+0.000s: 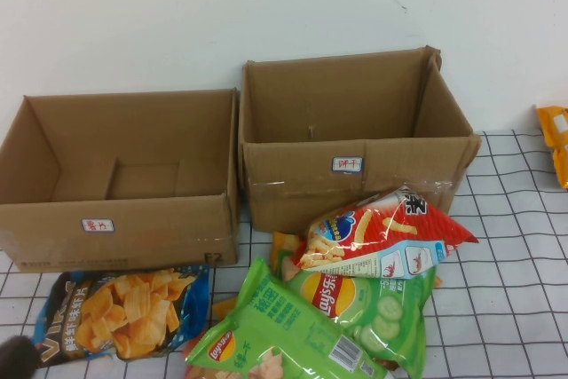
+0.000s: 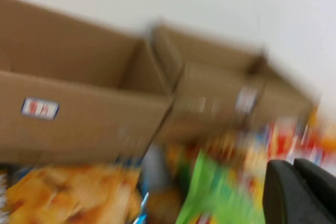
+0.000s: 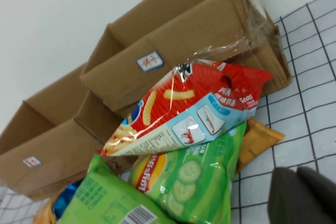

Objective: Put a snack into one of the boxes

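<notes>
Two open cardboard boxes are set side by side along the far edge of the bench against the wall: the left box [image 1: 120, 175], wide and low, and the right box [image 1: 355, 135], taller, with a taped front. Both appear empty as far as their interiors can be seen.

The snacks are heaped just in front of the boxes, toward the near edge. A red bag [image 1: 382, 232] is propped on top of the pile, its upper end close to or touching the right box's front. Beneath it lies a cucumber bag [image 1: 382, 308], and a second green bag [image 1: 275, 335] overlaps it at the near edge. A blue chip bag [image 1: 124, 312] lies flat toward the near-left corner, in front of the left box. A small orange packet [image 3: 260, 140] is tucked under the pile, and another orange pack [image 1: 555, 141] sits at the far right edge.

The red bag is judged the easiest pick: uppermost and unobstructed. It should be light, air-filled and soft, with a slick film and brittle contents, so a gentle pinch at a crimped end seam is advised rather than across the puffed middle.

The left gripper [image 2: 302, 192] is seen only as a dark body near the near-left corner, and the right gripper [image 3: 304, 195] likewise near the pile's right side; whether either pair of fingers is wide or narrow cannot be told.
</notes>
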Robot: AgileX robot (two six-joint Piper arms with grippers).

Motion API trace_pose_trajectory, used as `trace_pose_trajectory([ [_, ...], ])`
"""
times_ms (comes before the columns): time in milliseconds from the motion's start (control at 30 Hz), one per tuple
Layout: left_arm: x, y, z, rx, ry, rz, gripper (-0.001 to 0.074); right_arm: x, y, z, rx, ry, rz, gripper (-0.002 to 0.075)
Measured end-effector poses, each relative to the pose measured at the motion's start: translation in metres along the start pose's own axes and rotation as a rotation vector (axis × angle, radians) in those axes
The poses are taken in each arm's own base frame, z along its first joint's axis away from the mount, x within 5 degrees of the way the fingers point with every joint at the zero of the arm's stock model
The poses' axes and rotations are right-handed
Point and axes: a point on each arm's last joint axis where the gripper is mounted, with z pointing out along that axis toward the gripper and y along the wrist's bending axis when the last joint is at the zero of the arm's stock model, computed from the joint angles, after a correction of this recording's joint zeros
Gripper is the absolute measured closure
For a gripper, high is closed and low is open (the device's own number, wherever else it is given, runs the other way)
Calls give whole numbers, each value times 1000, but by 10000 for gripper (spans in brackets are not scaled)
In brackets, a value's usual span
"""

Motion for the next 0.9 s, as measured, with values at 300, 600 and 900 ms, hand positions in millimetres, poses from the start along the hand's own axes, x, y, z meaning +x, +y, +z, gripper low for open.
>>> trace_pose_trajectory([
  [300,-42,-19,39,79,417,462,711,0,0,0,0,1,-42,727],
  [600,-46,-37,105,247,713,746,402,0,0,0,0,1,-56,727],
  [900,-20,-75,190,327,875,918,235,2,1,0,-6,18,-72,727],
])
